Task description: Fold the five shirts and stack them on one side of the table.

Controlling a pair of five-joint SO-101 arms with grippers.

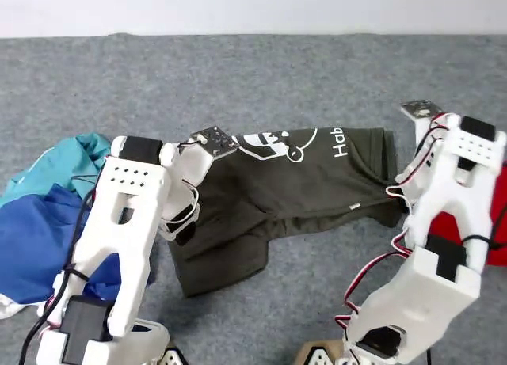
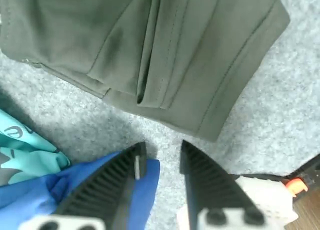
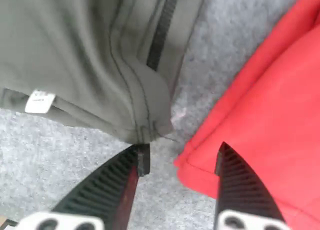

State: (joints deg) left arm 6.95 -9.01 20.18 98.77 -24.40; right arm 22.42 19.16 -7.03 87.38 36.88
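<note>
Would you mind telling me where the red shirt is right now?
In the high view, the red shirt lies at the far right, partly under the right arm, beside the olive shirt.

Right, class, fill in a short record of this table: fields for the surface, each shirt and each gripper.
Surface: grey table
Olive shirt: centre, partly folded, print up
Blue shirt: bunched beside left arm
Teal shirt: bunched, touching the blue one
Red shirt: beside right arm
Left gripper: open, between olive and blue shirts
Right gripper: open, over gap between olive and red shirts
</note>
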